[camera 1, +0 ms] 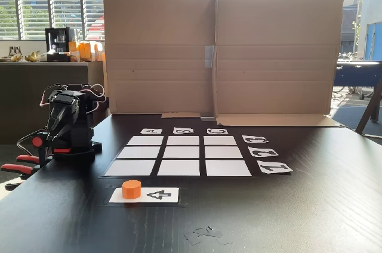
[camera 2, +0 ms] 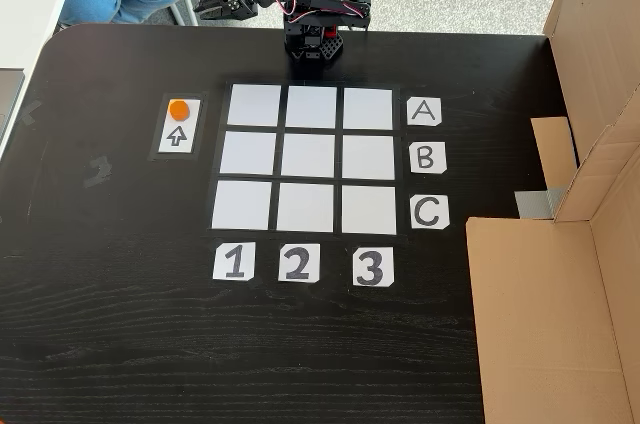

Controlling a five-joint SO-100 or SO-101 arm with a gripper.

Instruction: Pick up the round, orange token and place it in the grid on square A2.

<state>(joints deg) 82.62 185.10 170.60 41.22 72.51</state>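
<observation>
While the arm (camera 1: 67, 123) sits folded at the tabletop's left edge in a fixed view, the token (camera 1: 131, 189) rests on the arrow card (camera 1: 145, 195) near the front edge, apart from the grid (camera 1: 179, 155). From above in a fixed view, the token (camera 2: 178, 109) lies beside the grid's (camera 2: 308, 159) row A; square A2 (camera 2: 311, 107) is bare. Whether the gripper (camera 2: 204, 12) is spread, I cannot tell.

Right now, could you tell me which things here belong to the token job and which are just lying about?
Job:
token on the arrow card
grid
square A2
gripper

Lying about:
cardboard screen
coffee machine
</observation>
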